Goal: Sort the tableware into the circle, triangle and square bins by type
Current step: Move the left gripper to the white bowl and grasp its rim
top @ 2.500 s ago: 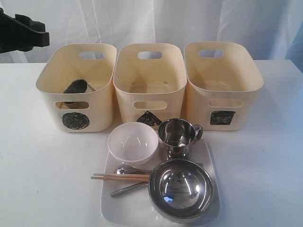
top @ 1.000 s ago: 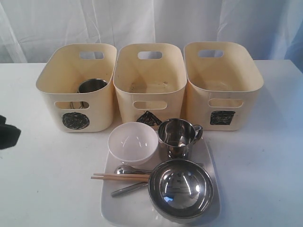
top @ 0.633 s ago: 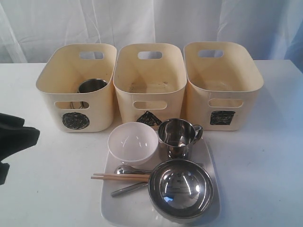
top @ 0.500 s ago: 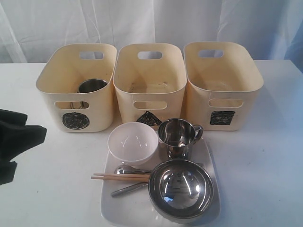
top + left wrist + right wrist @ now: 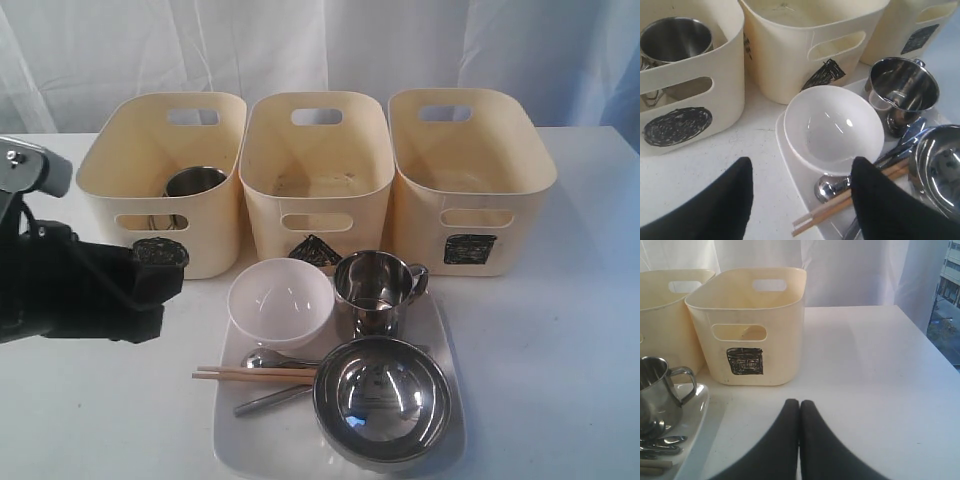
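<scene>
**Left jaws wide beside the white bowl**

The left gripper (image 5: pixel 802 167) is spread wide and holds nothing, near the small white bowl (image 5: pixel 281 300), at its nine o'clock. The bowl sits at ten o'clock on the white plate (image 5: pixel 232 440) and one steel mug (image 5: pixel 375 285) at one o'clock (the other mug (image 5: pixel 193 182) stands inside the circle bin (image 5: pixel 215 245)). The right gripper (image 5: pixel 799 407) is pressed closed, empty.

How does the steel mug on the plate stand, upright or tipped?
Upright: the steel mug stands on the white plate, mouth facing up.
</scene>
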### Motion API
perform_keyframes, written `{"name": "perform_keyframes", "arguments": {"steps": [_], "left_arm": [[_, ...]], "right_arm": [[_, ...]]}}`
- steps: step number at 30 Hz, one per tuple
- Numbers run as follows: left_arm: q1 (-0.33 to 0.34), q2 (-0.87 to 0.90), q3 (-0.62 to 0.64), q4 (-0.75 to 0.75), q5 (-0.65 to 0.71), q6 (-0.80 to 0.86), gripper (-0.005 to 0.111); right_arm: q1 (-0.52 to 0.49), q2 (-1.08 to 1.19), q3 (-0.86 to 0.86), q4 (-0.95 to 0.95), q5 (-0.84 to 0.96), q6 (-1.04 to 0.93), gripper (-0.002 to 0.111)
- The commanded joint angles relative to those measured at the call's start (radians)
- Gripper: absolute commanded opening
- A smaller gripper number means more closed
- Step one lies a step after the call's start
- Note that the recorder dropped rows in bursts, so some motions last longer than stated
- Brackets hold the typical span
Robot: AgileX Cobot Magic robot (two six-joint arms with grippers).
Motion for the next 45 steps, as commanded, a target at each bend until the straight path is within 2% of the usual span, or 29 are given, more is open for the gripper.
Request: {"name": "perform_keyframes", "arguments": {"steps": [1,7,15,33,45], "left_arm": [[-0.003,0.145,0.006,-0.013,-0.147,-0.037,0.062],[-0.003,0.361,0.003,-0.013,-0.374,-0.135,0.062],[-0.003,0.544,-0.116,-0.013,-0.365,-0.142,0.062],[-0.002,0.692,-0.212,-0.048,-0.343,-0.164,0.06],[-0.002,0.692,-0.212,-0.048,-0.34,-0.164,0.012]], "right_arm": [[-0.002,-0.006,0.005,0.0,-0.011,0.001,0.0],[-0.002,-0.006,0.005,0.0,-0.011,0.001,0.0],[-0.002,-0.006,0.005,0.0,-0.011,0.001,0.0],[-0.002,-0.006,0.005,0.0,-0.011,0.001,0.0],[-0.002,-0.006,0.005,0.0,-0.013,0.001,0.0]]}}
